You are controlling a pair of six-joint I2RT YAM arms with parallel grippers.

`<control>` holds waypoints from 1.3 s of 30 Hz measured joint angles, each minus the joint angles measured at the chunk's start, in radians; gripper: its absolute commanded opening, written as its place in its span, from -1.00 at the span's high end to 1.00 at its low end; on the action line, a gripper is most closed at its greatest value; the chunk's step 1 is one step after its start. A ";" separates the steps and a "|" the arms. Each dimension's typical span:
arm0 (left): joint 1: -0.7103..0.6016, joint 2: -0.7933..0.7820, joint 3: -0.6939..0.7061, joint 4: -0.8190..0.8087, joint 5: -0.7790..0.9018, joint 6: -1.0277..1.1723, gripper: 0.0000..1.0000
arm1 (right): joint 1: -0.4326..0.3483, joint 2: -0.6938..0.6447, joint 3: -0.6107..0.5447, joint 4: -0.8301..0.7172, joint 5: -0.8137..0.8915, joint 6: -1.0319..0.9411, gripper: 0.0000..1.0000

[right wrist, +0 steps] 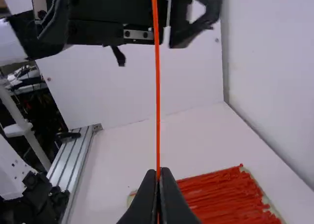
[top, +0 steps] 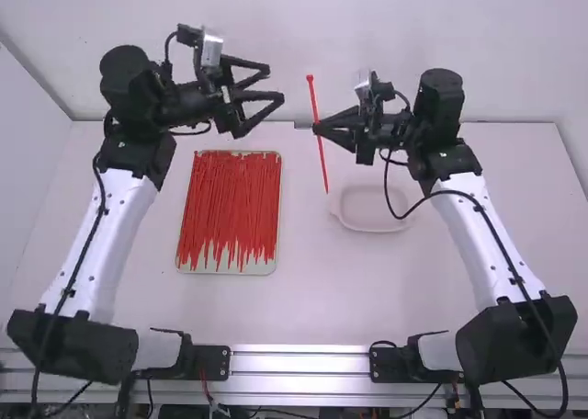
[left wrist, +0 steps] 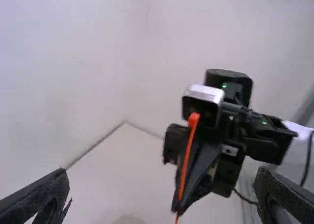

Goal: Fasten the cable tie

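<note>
Plainly, the right gripper (top: 318, 130) is clenched on one red cable tie (top: 322, 166), held in the air at the upper middle of the high view. The tie's long axis is near upright. The knobbed head seems to be at the top, though this cannot be made out for certain. The left gripper (top: 274, 83) is spread and empty just left of the tie, aimed at its upper part, so the free top end is judged its likely target. Spare ties are laid on a tray (top: 230, 269) at lower left.
</note>
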 measured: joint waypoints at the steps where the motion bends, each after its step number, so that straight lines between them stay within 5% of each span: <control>1: -0.011 0.014 0.017 0.016 0.023 0.001 -0.99 | 0.006 0.000 0.000 0.017 -0.003 -0.001 1.00; 16: -0.060 0.079 0.081 0.230 0.150 -0.055 -0.33 | 0.042 -0.001 0.000 0.335 -0.007 0.135 1.00; 28: -0.071 0.079 0.081 0.230 0.142 -0.092 0.33 | 0.084 -0.002 0.000 0.336 0.014 0.201 1.00; 32: -0.071 0.079 0.081 0.230 0.142 -0.093 0.36 | 0.080 -0.002 0.000 0.333 0.015 0.201 1.00; 39: -0.071 0.079 0.081 0.245 0.142 -0.111 0.70 | 0.076 -0.002 0.000 0.285 0.017 0.200 1.00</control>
